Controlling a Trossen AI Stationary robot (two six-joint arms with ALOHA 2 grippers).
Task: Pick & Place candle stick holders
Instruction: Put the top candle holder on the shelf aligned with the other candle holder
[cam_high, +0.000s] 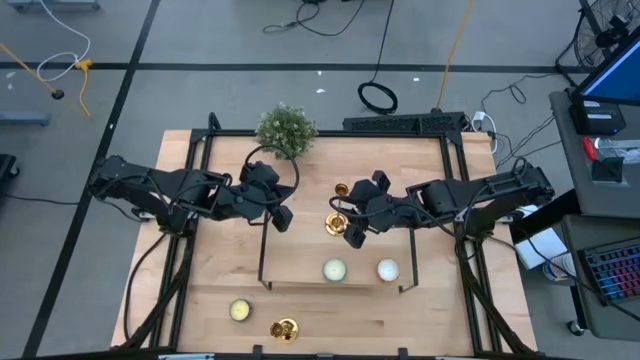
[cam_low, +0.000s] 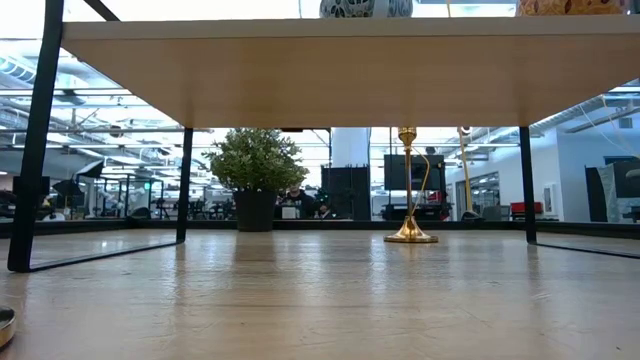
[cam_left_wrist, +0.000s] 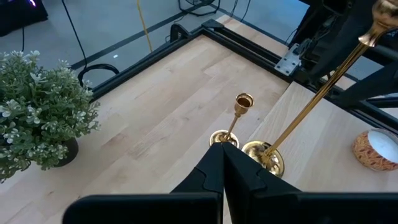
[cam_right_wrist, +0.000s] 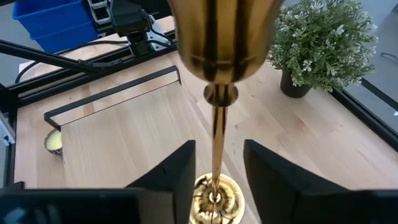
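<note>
No readable writing, brand or label anywhere on the table or its things

Right arm reaching in from the table's right side, bent toward the middle, right gripper (cam_high: 352, 228) hanging over the raised shelf (cam_high: 300, 268). Fingers (cam_right_wrist: 171, 177) parted, one either side of the thin stem of the tall candle stick holder (cam_right_wrist: 216, 99), apart from it, so released rather than clamped. Tall holder upright, its round base (cam_high: 337, 223) planted on the shelf's back part

Left arm reaching in from the table's left side, left gripper (cam_high: 283, 216) poised above the shelf's back left corner, fingers (cam_left_wrist: 214, 171) pressed together, clenched on nothing

Second candle stick holder (cam_high: 341, 190), upright on the table top just behind the shelf, near the tall one; seen from the left wrist (cam_left_wrist: 235, 121) with its small cup on top and flared base touching the wood, just beside the tall one's base. Seen from table height (cam_low: 409, 185) standing under the shelf's edge line

Third candle stick holder (cam_high: 285, 328) at the table's front edge, well apart from the other two

No vessels with contents except the candles' patterned cups and the dark pot of the bushy green plant (cam_high: 286, 130) at the table's back. White candle (cam_high: 334, 270) and another white candle (cam_high: 387, 269) sitting on the shelf's front part; pale yellow candle (cam_high: 239, 310) on the table top near the third holder
</note>
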